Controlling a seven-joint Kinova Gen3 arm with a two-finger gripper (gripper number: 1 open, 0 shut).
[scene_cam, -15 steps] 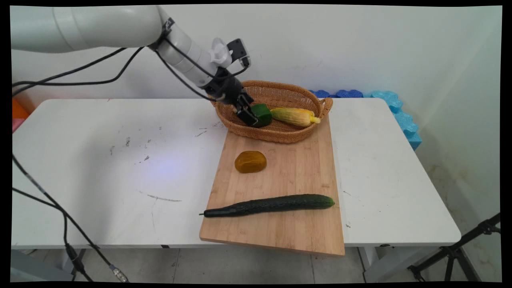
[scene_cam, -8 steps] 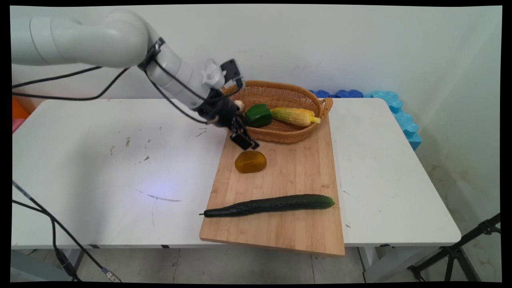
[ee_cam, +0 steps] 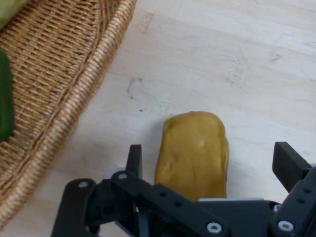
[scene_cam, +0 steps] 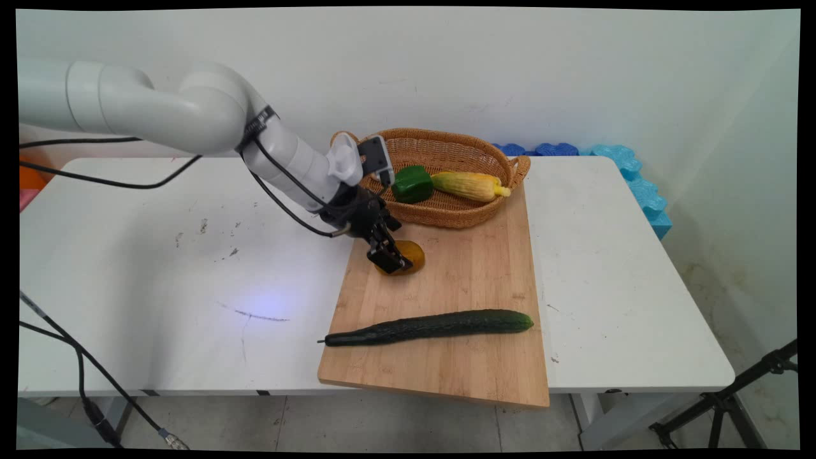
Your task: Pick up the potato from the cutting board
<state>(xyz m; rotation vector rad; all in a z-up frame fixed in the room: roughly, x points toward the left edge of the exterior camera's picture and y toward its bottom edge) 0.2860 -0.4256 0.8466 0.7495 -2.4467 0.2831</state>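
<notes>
Hand view shows it best: the gripper (ee_cam: 207, 165) is spread wide with one finger on each side of a yellow-brown lump, looks like a potato (ee_cam: 193, 153), and there's a visible gap on both sides, so nothing is being squeezed. The potato sits between the fingers, lying flat on the wooden cutting board (ee_cam: 237, 59), with the rim of a wicker basket (ee_cam: 74, 98) off to the upper left of that picture.

In the main view the gripper (scene_cam: 387, 255) is low over the board (scene_cam: 472, 268), tilted down from the left, and it covers the near-left part of the potato (scene_cam: 411, 254). The long side of the potato runs along the gap between the fingers, which I'd guess is why the hand is angled that way, so the fingers face its narrower width.

Other stuff around: the basket (scene_cam: 446, 217) at the far end of the board holds a green pepper (scene_cam: 412, 183) and a corn cob (scene_cam: 468, 185) lying side by side. A long cucumber (scene_cam: 433, 326) lies across the near part of the board, well apart from the gripper. Everything's on a white table (scene_cam: 159, 268)
</notes>
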